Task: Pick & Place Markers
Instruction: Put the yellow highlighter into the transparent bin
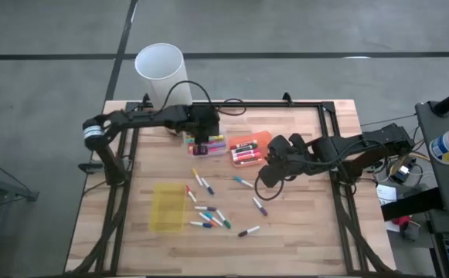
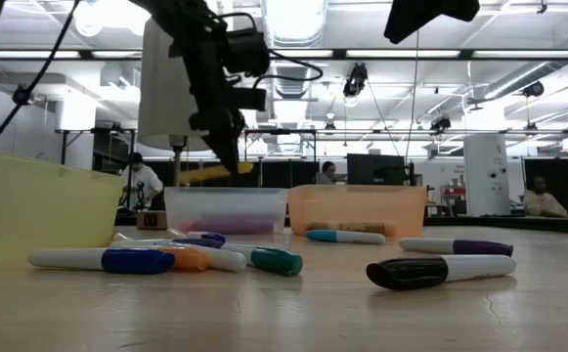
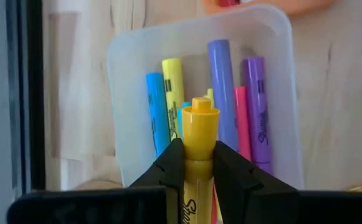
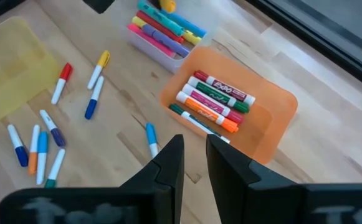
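Note:
My left gripper [image 1: 201,145] hangs over the clear tray [image 3: 123,106] at the table's far middle, shut on a yellow marker [image 3: 199,123]. Several markers in blue, yellow, purple and pink lie in that tray. Beside it the orange tray [image 1: 261,139] holds several more markers. Loose markers [image 1: 211,215] lie flat on the wood near the yellow tray [image 1: 167,206]. My right gripper [image 1: 265,176] hovers right of the orange tray, with a narrow gap between its fingers [image 4: 195,146] and nothing in it. My left gripper pinches the yellow marker's barrel [image 3: 199,169] just behind the cap, between its two fingers [image 3: 171,165]. The capped end sticks out past the fingertips. The fingers slant down from above. In the low view the marker [image 2: 210,174] lies almost level, clear of the tray.
A tall white cup [image 1: 160,68] stands at the table's far edge behind the left arm. Dark frame rails [image 1: 328,116] run along the table's sides. Bare wood lies at the near right [image 1: 301,232].

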Controlling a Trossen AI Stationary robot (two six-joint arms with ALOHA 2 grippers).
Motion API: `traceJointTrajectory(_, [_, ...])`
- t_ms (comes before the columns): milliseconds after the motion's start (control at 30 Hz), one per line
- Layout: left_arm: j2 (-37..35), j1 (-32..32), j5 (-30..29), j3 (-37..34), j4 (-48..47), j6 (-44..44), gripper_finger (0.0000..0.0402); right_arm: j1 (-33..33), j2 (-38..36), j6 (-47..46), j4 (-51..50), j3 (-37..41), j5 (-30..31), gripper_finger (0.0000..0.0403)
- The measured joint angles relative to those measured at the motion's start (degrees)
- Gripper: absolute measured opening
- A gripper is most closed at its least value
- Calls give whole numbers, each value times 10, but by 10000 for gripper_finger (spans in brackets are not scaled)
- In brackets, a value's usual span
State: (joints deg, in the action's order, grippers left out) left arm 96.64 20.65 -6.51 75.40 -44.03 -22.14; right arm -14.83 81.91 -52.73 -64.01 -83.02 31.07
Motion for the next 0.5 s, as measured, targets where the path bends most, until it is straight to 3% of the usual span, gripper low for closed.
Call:
traceJointTrajectory(233, [10,2,0,-3,5,9,58,0,0,-2,1,0,2,61])
traceJointTrajectory(500, [13,2,-29,-3,19,32,106,2,0,4,0,0,6,61])
